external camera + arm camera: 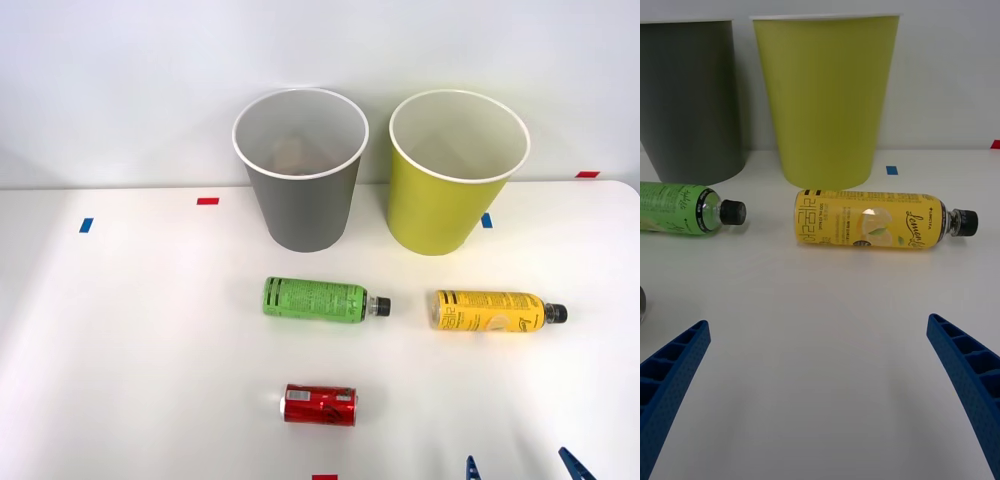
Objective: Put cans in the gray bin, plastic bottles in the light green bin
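Lying on its side toward the middle of the white table [120, 330], the green-labelled plastic bottle with a black cap [318, 299] is being shown just in front of the tall tapered gray bin with a white rim [303, 195], which is standing near the table's far edge. Nearer the front edge, the short red metal can [320, 405] is also lying on its side, untouched. To the right of the gray bin, the yellow-green bin of the same shape [452, 195] is standing by the far edge, and the yellow-labelled plastic bottle with a black cap [492, 311] is lying just before it, cap pointing to the table's right edge.

At the front edge, toward the right corner, the right gripper [820, 390] is being held above the table with its blue ribbed fingers [970, 375] spread wide and nothing between them; in the wrist view it is being pointed at the yellow bottle.

As for progress, something pale is resting in the bottom of the gray bin, though what it is cannot be told. One can and both bottles are judged to be left.

On the yellow label, script reading roughly "Lemon" is being made out in the wrist view, beside black print too small to read. The writing on the green label and on the red can cannot be read.
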